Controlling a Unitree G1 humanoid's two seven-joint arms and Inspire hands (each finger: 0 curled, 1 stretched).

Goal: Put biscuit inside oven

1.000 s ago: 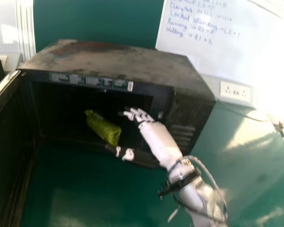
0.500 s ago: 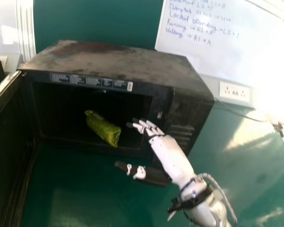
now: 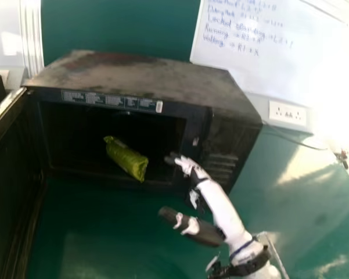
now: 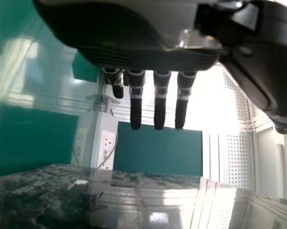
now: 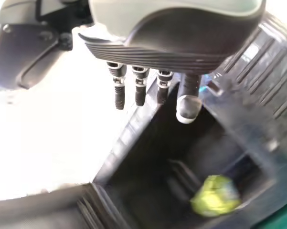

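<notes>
My right hand (image 3: 193, 168) is in front of the oven's lower right corner in the head view, apart from the biscuit, its fingers extended and thumb spread, holding nothing. The green biscuit packet (image 3: 126, 158) lies tilted in the opening of the black oven (image 3: 145, 72), whose door stands wide at the left. In the right wrist view the right hand (image 5: 141, 86) has straight fingers, with the packet (image 5: 216, 196) farther off in the oven cavity (image 5: 153, 157). In the left wrist view my left hand (image 4: 160, 98) has straight fingers and holds nothing.
The oven door (image 3: 11, 192) extends along the left side over the green table (image 3: 110, 232). A wall socket panel (image 3: 288, 113) and a whiteboard (image 3: 267, 52) are behind the oven at the right. A cable runs from beside the oven across the right part of the table.
My right hand has drawn back from the oven opening, down and to the right. The packet has stayed in place in the opening.
</notes>
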